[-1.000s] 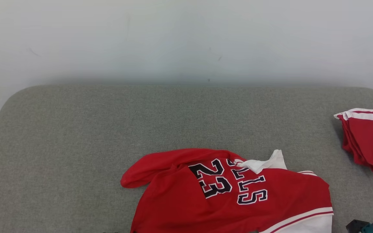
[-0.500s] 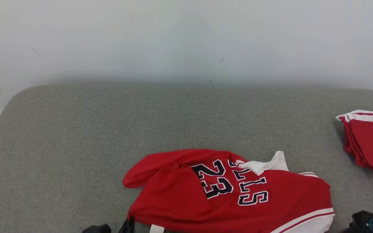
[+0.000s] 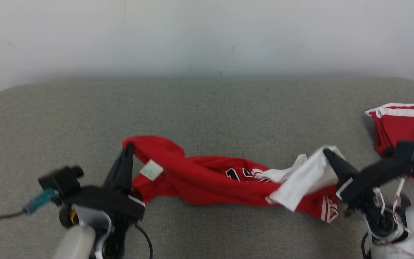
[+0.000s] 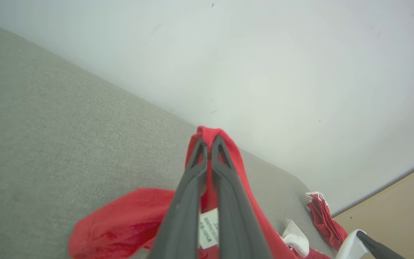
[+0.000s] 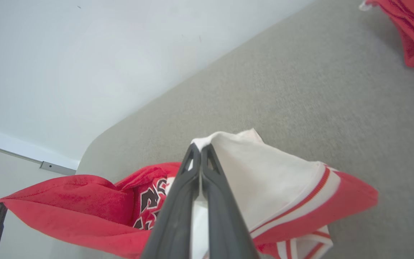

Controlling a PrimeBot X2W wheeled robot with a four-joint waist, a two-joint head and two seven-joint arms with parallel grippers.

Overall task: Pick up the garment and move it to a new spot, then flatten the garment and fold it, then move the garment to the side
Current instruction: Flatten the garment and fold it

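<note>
Red fabric is pinched tight by the closed fingers of the left gripper [image 3: 129, 148], and a white panel by the shut fingers of the right gripper [image 3: 326, 153]. The red-and-white basketball jersey [image 3: 207, 176], seen crumpled at the near edge a second ago, is now slung between both, sagging over the grey upholstered surface [image 3: 207, 108]. The pick-up is judged done, with relocation next. The long axis is run left-right, with the white hem rightward.

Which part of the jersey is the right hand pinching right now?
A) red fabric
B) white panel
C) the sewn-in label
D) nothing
B: the right hand is shut on the white panel of the jersey, while the left hand pinches red fabric.
</note>
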